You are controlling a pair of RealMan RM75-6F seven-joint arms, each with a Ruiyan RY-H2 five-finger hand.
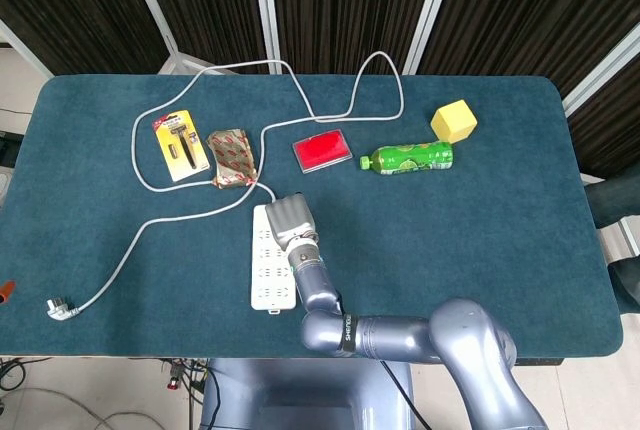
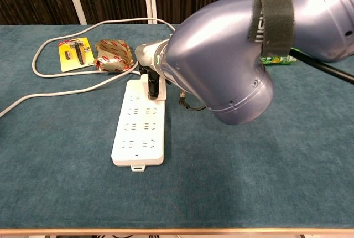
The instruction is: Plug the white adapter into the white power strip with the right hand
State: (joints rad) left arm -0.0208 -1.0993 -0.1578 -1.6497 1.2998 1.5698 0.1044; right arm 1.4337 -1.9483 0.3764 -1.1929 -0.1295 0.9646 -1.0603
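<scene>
reaching over the far end of the strip (image 2: 139, 126), the right hand (image 1: 288, 218) has its dark fingers (image 2: 152, 84) wrapped round the adapter (image 2: 160, 93), which shows as a white block pressed onto the strip's upper right corner; whether its pins are fully in the socket cannot be told, as the fingers and the big grey arm (image 2: 232, 55) hide the join. in the head view the hand covers the top of the strip (image 1: 272, 260) and the adapter itself is hidden beneath it. the strip lies lengthwise on the blue worktop (image 1: 500, 220), near its front edge, with rows of sockets free below the hand. its grey cable (image 1: 180, 220) runs from the far end in loops across the worktop, one end finishing in a plug (image 1: 60, 308) at the front left corner. beside the strip's far end sits a red-patterned packet (image 1: 230, 157), and just left of that a razor on a yellow card (image 1: 181, 147). further back lie a red pad (image 1: 322, 150), a green bottle (image 1: 408, 158) on its side and a yellow cube (image 1: 454, 121). the left hand is in neither view.
</scene>
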